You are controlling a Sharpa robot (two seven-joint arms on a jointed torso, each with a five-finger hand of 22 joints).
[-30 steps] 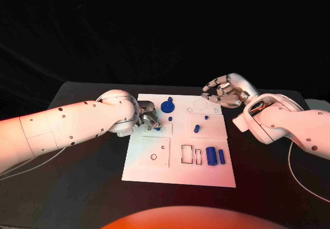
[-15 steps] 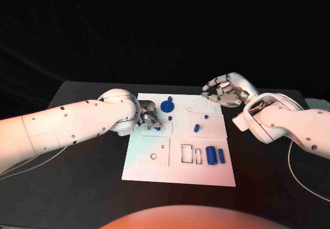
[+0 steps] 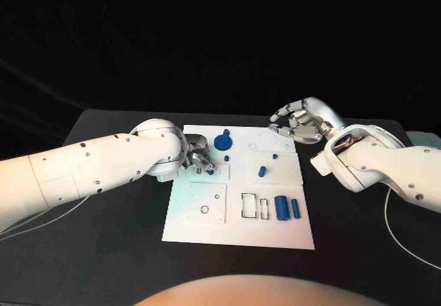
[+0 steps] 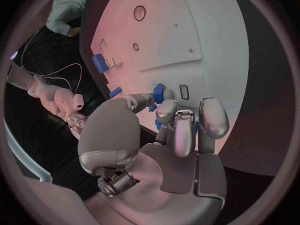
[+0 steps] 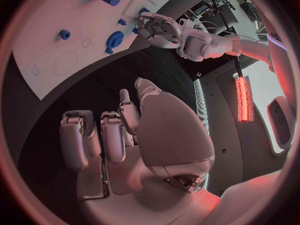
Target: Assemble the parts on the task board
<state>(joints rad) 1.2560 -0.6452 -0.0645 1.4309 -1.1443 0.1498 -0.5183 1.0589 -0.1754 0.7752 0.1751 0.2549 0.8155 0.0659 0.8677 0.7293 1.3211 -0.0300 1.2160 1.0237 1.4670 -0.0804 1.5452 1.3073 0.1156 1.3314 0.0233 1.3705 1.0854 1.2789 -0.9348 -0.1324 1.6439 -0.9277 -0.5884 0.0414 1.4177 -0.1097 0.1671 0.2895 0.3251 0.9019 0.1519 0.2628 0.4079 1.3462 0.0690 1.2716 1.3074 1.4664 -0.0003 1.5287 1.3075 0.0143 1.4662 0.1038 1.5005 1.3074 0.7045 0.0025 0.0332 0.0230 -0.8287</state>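
i see my left hand (image 3: pixel 199 158) at the task board (image 3: pixel 241 223)'s left edge, fingertips pinching a small blue part (image 4: pixel 159 92) against the board. my right hand (image 3: pixel 299 123) hovers off the board's far right corner, fingers curled and holding nothing. two blue cylinders (image 3: pixel 287 208) lie on the near right.

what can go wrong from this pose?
1. The left hand pinches a small blue part at its fingertips over the task board; it could slip or seat crooked.
2. The blue gear stands close to that hand and could get knocked.
3. The right hand hovers empty by the board's far corner.
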